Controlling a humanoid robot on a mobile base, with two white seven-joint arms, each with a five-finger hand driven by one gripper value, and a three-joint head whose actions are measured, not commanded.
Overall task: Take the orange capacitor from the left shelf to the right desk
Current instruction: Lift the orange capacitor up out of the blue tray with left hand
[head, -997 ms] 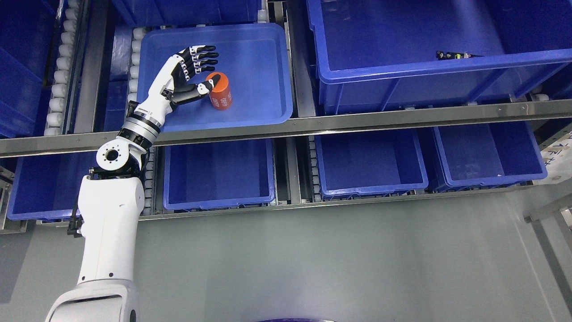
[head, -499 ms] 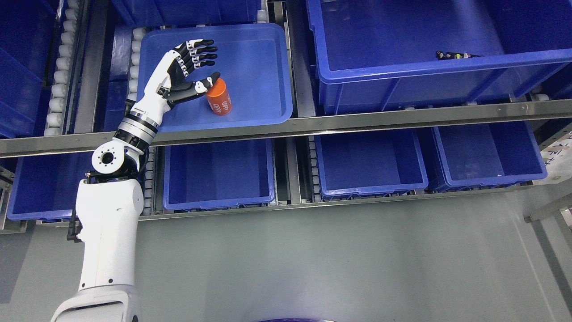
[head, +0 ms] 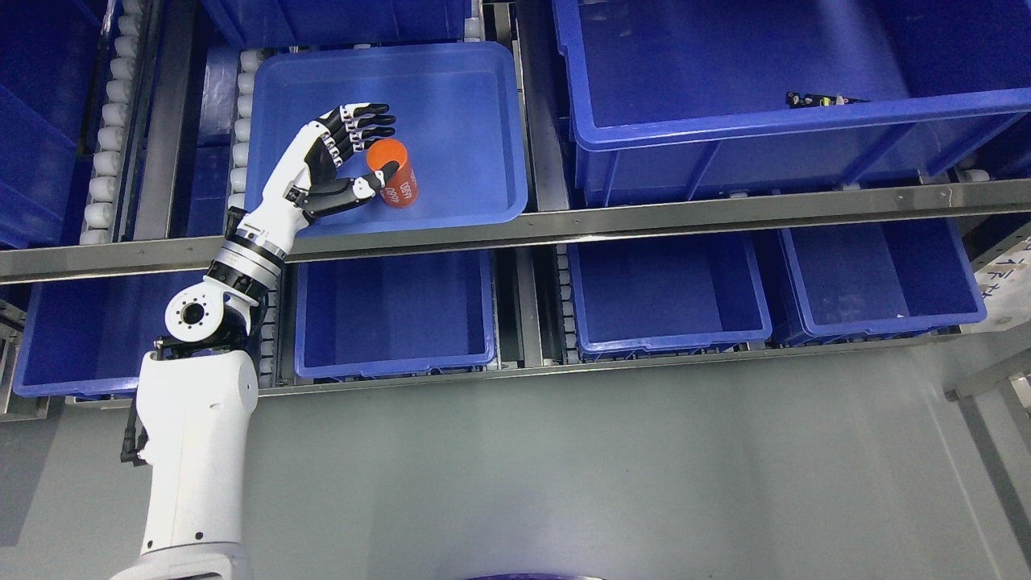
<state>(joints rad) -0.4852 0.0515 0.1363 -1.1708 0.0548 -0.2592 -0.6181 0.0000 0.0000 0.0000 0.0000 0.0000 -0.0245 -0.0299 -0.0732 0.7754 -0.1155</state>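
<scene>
The orange capacitor (head: 398, 190), a short cylinder with white print, stands tilted in the shallow blue tray (head: 459, 105) on the upper left shelf. My left hand (head: 378, 150) reaches into the tray from the lower left and brackets the capacitor. Its four fingers (head: 366, 122) are stretched out just above the capacitor's top rim. The thumb lies against the capacitor's lower left side. The hand is open and has not closed around it. My right arm does not show.
A steel shelf rail (head: 644, 219) runs across in front of the tray. A deep blue bin (head: 725, 129) at the upper right holds a small dark part (head: 821, 100). Several blue bins (head: 395, 314) sit on the lower shelf. White rollers (head: 109, 137) line the left.
My left hand has moved slightly toward the capacitor. The thumb slid from the capacitor's top to its lower left side, and the fingers came near the rim. The capacitor shifted a little.
</scene>
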